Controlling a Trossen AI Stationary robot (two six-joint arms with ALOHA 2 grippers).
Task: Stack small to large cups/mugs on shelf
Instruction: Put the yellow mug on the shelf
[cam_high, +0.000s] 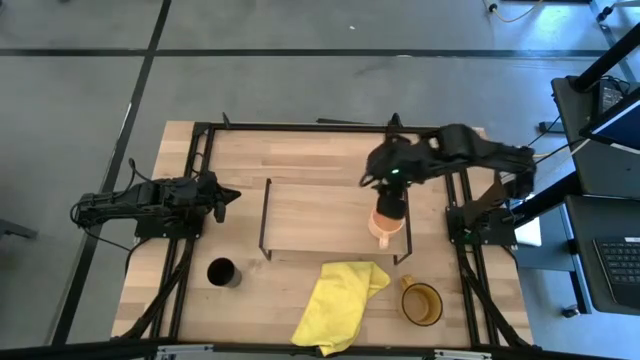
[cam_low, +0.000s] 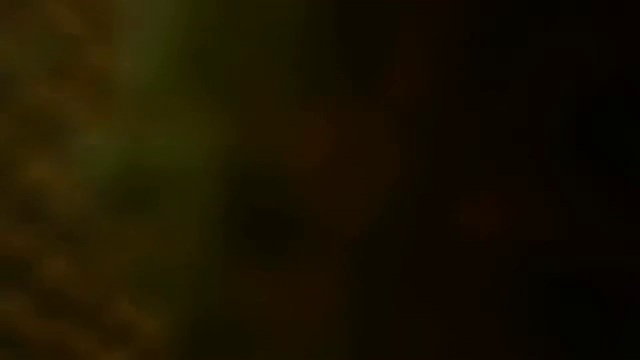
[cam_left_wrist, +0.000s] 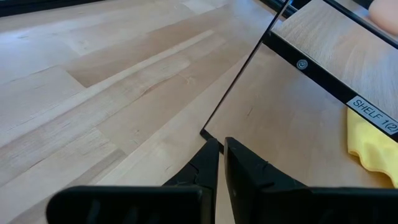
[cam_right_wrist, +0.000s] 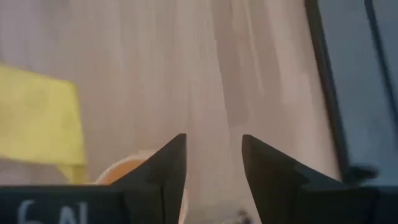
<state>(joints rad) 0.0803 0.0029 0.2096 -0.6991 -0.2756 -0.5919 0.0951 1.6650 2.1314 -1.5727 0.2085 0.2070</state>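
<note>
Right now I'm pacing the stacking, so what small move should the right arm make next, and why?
Probably move the right gripper toward the amber mug. Its fingers are open above the peach-orange mug, which sits on the shelf, while the amber mug and black cup wait on the table.

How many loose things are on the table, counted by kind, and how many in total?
Cups: 3 (black cup, amber mug, peach-orange mug)
Cloths: 1 (yellow cloth)
Shelves: 1 (shelf)
Total: 5

The peach mug (cam_high: 383, 226) stands on the shelf (cam_high: 310, 215) at its right end. The black cup (cam_high: 222, 272) and amber mug (cam_high: 422, 303) stand upright on the tabletop, well apart.
</note>
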